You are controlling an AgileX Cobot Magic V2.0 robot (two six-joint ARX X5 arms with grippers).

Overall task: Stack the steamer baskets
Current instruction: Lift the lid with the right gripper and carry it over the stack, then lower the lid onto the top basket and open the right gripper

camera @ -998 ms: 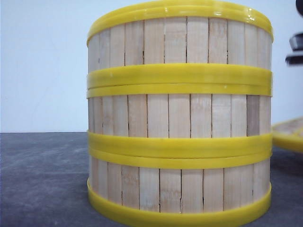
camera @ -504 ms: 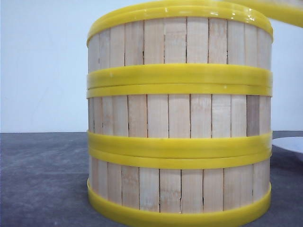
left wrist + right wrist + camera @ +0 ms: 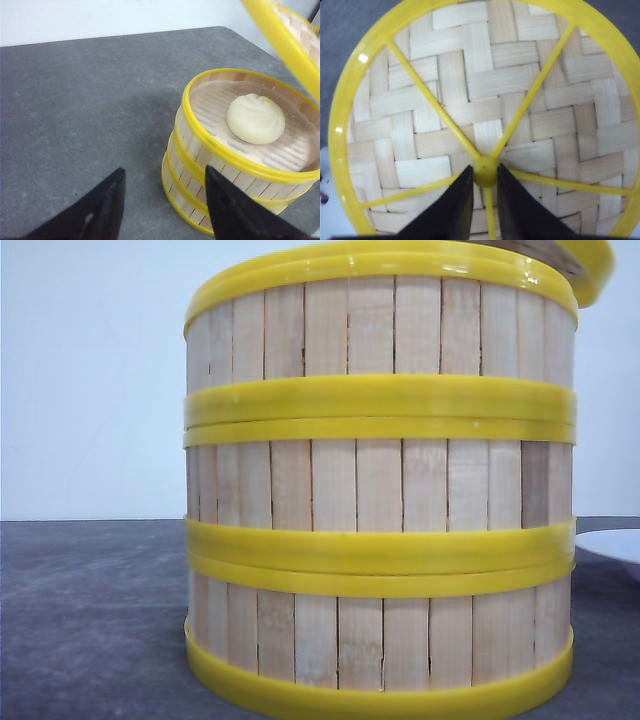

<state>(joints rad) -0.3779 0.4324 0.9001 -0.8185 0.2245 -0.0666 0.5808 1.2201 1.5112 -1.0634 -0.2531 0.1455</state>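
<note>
Pale wooden-slat steamer baskets (image 3: 380,490) stand stacked on the grey table (image 3: 90,620); light, rigid, best held by rims. Right gripper (image 3: 485,192) pinches the woven lid's (image 3: 470,100) knob; left gripper (image 3: 162,200) gapes empty.

This looks like a lab or test room set up for robot trials, not a real kitchen. A plain dark grey table (image 3: 75,100) carries everything, and a bare white wall (image 3: 90,380) stands right behind it with no shelves, tiles or stove. The kitchen things seem like props: the steamer baskets (image 3: 380,490) stand stacked beside a white plate in the middle of the table, with bright yellow rims that look like plastic. In the top basket lies a single white bun (image 3: 256,119), smooth and glossy like a model. Beside the stack, a black gripper (image 3: 162,212) reaches in over the table.
</note>
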